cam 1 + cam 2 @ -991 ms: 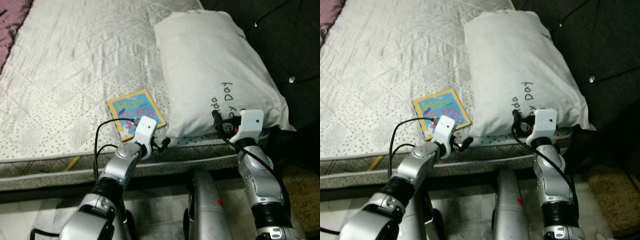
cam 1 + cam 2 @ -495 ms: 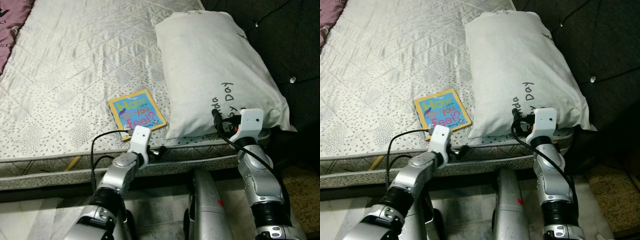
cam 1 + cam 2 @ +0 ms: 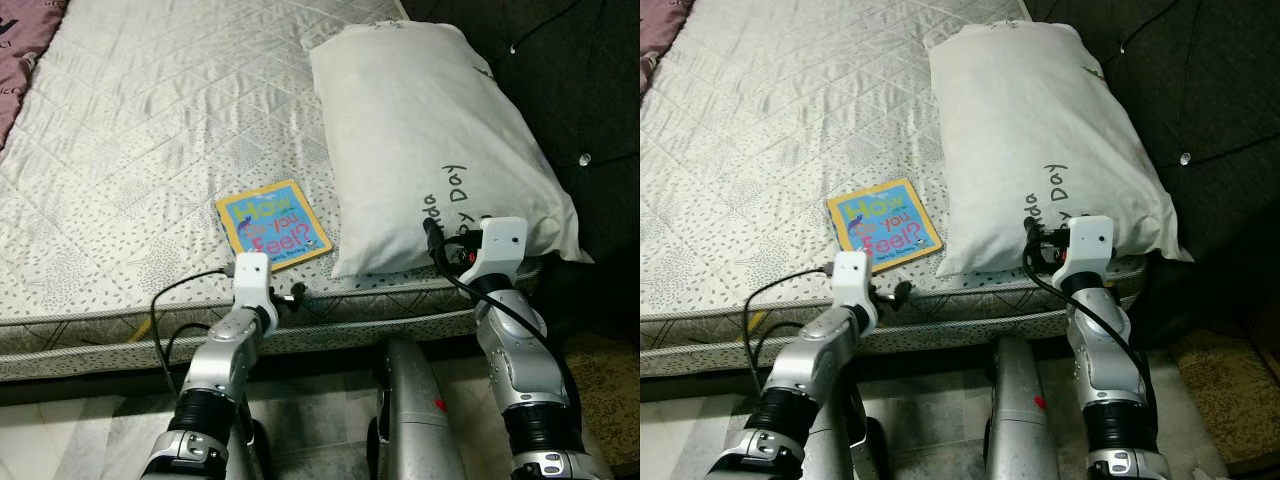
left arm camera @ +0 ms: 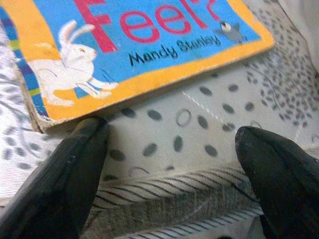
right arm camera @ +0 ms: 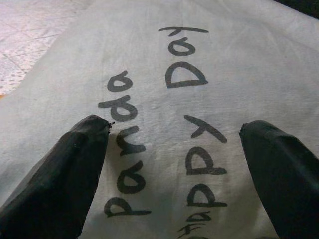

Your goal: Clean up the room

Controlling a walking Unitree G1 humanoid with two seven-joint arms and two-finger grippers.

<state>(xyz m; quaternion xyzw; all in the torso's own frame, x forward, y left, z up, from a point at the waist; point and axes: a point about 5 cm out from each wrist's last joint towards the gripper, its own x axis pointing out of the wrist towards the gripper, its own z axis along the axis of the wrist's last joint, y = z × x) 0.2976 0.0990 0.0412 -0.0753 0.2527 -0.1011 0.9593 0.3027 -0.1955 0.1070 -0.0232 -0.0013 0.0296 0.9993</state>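
The bed (image 3: 150,120) takes up most of what I can see, a quilted white mattress with a big white pillow (image 3: 430,130) lying along its right side by the dark headboard (image 3: 590,90). The children's book (image 3: 270,222) lies flat near the front edge, just beside the pillow's lower corner.

The left gripper (image 4: 174,164) sits at the mattress edge just short of the book, jaws spread wide and empty. To lift the book cleanly, I'd say it should slide one finger under the near edge and pinch the cover, since the thing lies flat. The right gripper (image 5: 174,164) hovers at the pillow's near end, jaws likewise apart, holding nothing.

A second ago the left gripper lay over the book's near corner; it has slid left along the edge, and more of the cover now shows.
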